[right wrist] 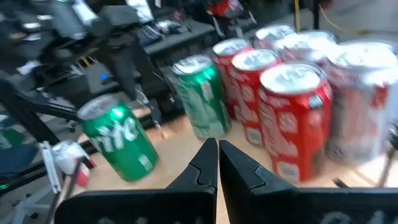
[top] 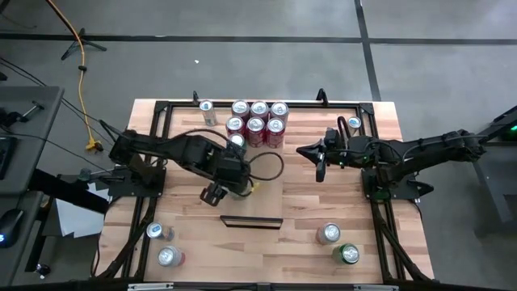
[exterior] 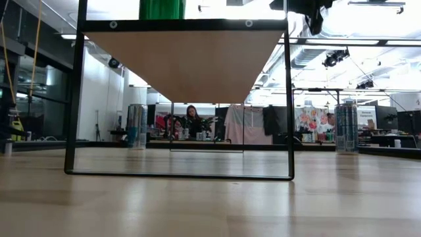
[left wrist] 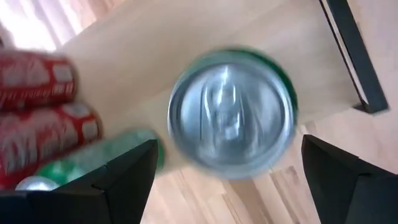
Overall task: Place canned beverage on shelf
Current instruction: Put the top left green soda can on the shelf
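Note:
A green can (left wrist: 231, 112) stands upright on the pale wooden shelf (left wrist: 155, 43), near the end with the dark lip (left wrist: 354, 56). In the low view its bottom (exterior: 161, 9) shows on top of the raised shelf (exterior: 184, 62). My left gripper (left wrist: 229, 180) is above it, pointing steeply down and open. One finger (left wrist: 124, 180) stands on each side of the can's top, each with a thin gap. In the high view the left gripper (top: 214, 192) hides the can. My right gripper (right wrist: 217, 155) is shut and holds nothing. It hovers level, right of the shelf (top: 311, 155).
Red cans (top: 257, 121) and another green can (right wrist: 202, 99) cluster at the shelf's far end. Loose cans stand on the table near left (top: 159, 233), near right (top: 328, 234), (top: 349, 254), and at the far edge (top: 206, 109), (top: 353, 125). Black frame rails (top: 161, 145) run along both sides.

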